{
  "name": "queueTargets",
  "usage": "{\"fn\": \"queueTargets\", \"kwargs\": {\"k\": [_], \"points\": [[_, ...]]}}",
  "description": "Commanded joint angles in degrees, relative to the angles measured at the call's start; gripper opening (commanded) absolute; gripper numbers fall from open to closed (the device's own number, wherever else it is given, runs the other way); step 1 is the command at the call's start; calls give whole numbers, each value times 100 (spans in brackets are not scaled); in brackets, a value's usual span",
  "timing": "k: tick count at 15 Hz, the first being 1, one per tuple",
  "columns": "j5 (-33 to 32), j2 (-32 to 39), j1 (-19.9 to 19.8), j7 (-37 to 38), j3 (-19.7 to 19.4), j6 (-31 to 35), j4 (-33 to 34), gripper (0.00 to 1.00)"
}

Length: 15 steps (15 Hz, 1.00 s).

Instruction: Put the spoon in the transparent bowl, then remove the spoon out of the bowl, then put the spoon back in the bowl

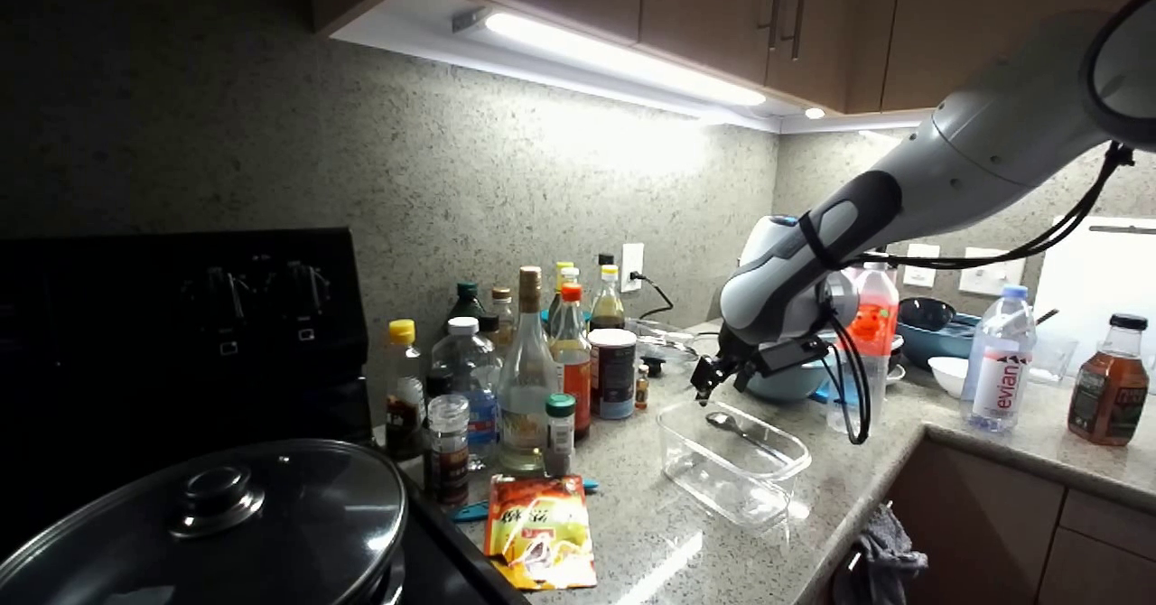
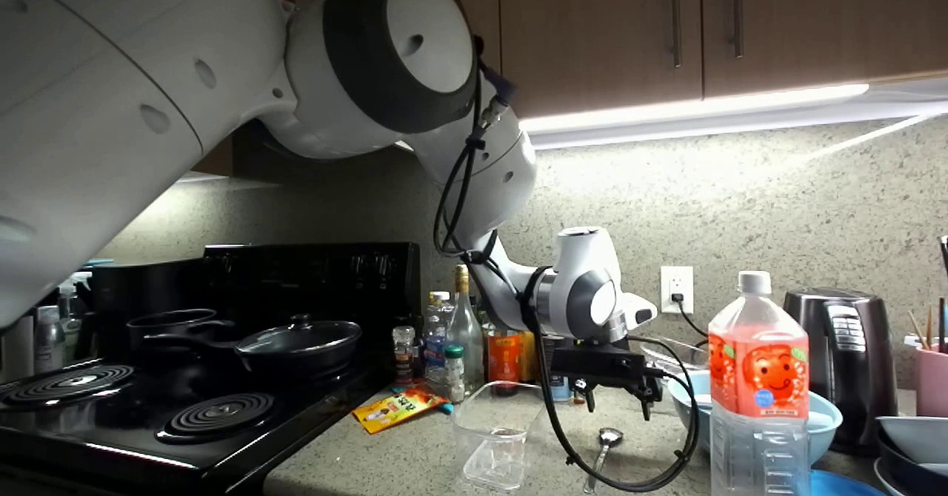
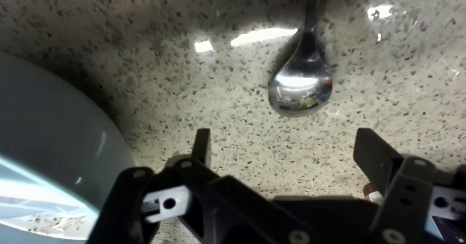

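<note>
In an exterior view, left to right: lidded black frying pan (image 2: 302,348); yellow-red packet (image 2: 400,409); transparent bowl (image 2: 498,440) on speckled countertop (image 2: 370,455); spoon (image 2: 610,437) lying on that countertop outside the bowl, handle toward the near side; gripper (image 2: 618,410) above, jaws spread wide, holding nothing, height hard to judge; light blue bowl (image 2: 824,423); red-labelled plastic bottle (image 2: 759,385).

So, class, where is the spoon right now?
In an exterior view, the spoon lies on the countertop, between the transparent bowl on its left and the light blue bowl on its right.
</note>
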Motion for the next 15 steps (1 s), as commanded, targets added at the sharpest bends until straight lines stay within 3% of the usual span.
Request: {"fn": "queueTargets", "kwargs": {"k": [1,2,15], "points": [[-118,78,199,-53,-289,219,151,100],[41,45,116,-41,-171,35,91,100],[-3,54,204,-21,-275,103,149,100]]}}
